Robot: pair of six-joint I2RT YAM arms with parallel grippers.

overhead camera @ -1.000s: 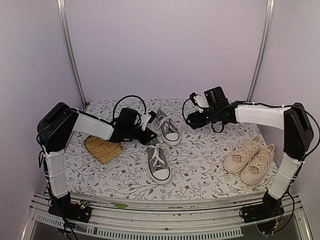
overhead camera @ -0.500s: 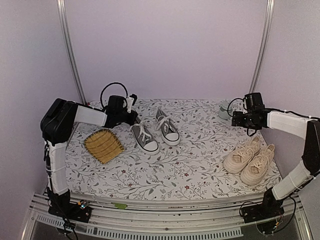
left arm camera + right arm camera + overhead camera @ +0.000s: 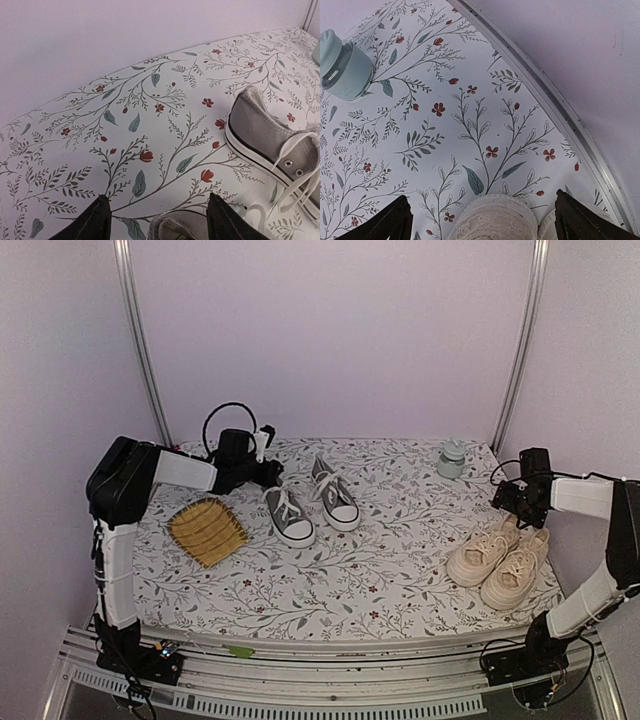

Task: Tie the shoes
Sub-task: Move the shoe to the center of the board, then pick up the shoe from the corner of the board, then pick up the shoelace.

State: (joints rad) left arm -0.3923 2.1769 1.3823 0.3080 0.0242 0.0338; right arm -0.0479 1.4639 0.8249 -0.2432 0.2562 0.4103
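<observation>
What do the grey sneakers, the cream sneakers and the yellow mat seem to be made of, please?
Grey sneakers: matte woven canvas, apparently, with white rubbery soles and metal eyelets. Cream sneakers: likely canvas too, with a textured weave at the heel. Yellow mat: ribbed, perhaps bamboo slats; unclear.

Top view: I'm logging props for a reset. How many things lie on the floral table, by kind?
Grey sneakers: 2
Cream sneakers: 2
Yellow slatted mat: 1
Pale green jar: 1
Total: 6

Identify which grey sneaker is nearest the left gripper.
The left grey sneaker: its heel sits right at the open left gripper; the other grey sneaker lies farther right.
</observation>
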